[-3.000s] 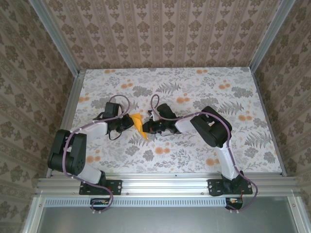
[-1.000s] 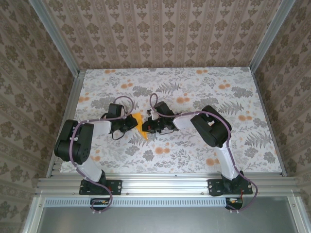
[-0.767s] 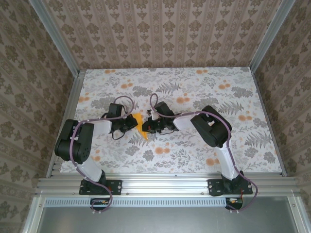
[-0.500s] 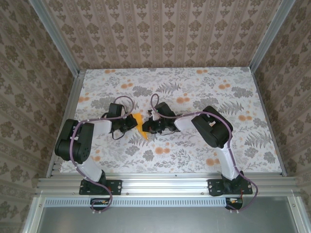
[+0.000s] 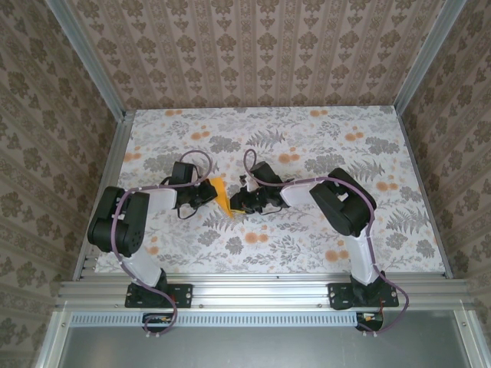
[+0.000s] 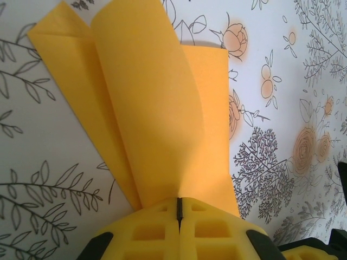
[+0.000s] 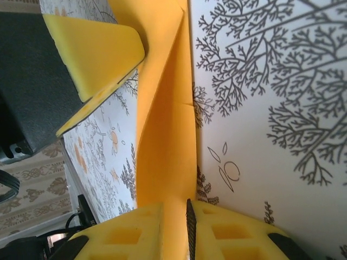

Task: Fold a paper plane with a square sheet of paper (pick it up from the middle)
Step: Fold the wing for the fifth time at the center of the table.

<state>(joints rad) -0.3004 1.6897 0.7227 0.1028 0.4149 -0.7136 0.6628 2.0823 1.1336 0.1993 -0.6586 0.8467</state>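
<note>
Right, my left pincer (image 6: 179, 210) is pressed together on the folded square sheet of paper (image 6: 157, 108), while my right pincer (image 7: 174, 211) stands slightly parted around its other side, the paper between them near mid-desk (image 5: 322, 238).

Your overhead view is bright and evenly lit, with only faint, soft shadows on the table (image 5: 307, 245). Up close, the paper (image 6: 162, 108) glows saturated without glare and casts a thin shadow at its edge, while the nearest pads (image 6: 152, 238) look soft.
</note>
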